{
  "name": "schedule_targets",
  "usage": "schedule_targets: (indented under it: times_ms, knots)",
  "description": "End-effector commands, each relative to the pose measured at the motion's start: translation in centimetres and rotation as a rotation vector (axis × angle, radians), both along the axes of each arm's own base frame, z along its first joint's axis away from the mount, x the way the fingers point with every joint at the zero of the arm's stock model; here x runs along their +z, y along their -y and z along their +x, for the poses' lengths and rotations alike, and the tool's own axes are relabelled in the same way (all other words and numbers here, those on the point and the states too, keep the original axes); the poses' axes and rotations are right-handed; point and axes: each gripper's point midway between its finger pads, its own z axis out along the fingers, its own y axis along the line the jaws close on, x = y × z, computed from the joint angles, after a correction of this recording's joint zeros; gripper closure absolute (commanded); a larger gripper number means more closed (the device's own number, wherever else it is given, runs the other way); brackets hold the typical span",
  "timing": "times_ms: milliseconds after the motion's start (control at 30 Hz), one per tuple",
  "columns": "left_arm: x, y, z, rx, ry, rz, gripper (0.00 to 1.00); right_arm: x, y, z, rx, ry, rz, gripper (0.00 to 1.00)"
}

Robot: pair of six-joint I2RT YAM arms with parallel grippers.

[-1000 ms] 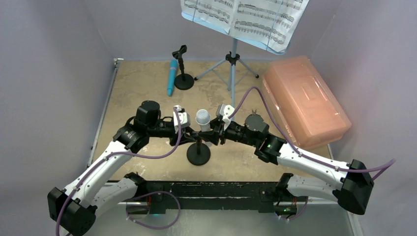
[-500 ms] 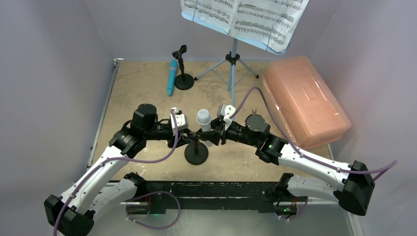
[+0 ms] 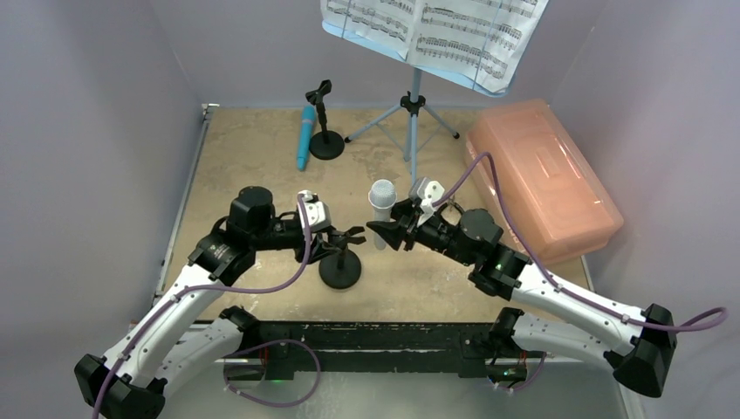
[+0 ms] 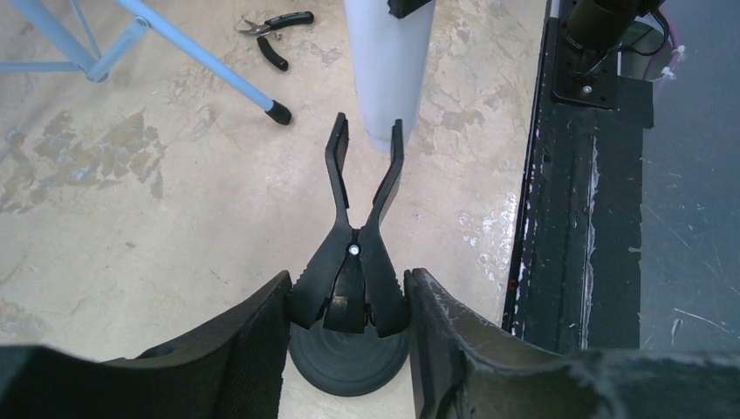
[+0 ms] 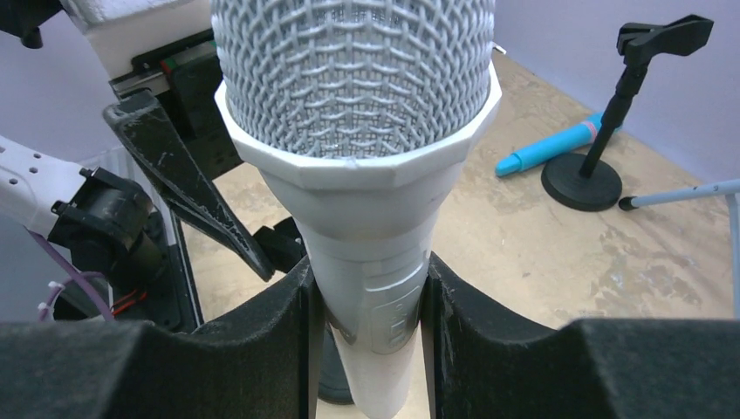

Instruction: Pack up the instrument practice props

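The left end effector [image 4: 349, 301] pinches the mic holder [image 4: 353, 262] by its clip handles, probably to spread the prongs and steady its base on the surface [image 4: 174, 227]; the right end effector [image 5: 366, 292] clamps the white microphone [image 5: 358, 105], upright, just clear of those prongs.

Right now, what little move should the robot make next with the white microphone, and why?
Probably lift the white microphone higher and away. The right end effector grips its body, and its bottom end hangs just outside the open clip of the mic holder, which the left end effector clasps, so it could snag.
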Motion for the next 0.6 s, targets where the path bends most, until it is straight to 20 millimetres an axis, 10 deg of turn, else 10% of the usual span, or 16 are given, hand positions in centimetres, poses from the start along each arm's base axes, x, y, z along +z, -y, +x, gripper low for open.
schedule_targets:
  times_ms: [0,567]
  knots:
    - [2.6,0.4,0.5,0.002,0.079,-0.069,0.54,2.2,-0.1,0.5,-0.026,0.008,0.054,0.94]
    - [4.9,-0.5,1.8,0.137,0.105,-0.115,0.19,4.1,-1.7,2.3,-0.063,-0.020,0.063,0.92]
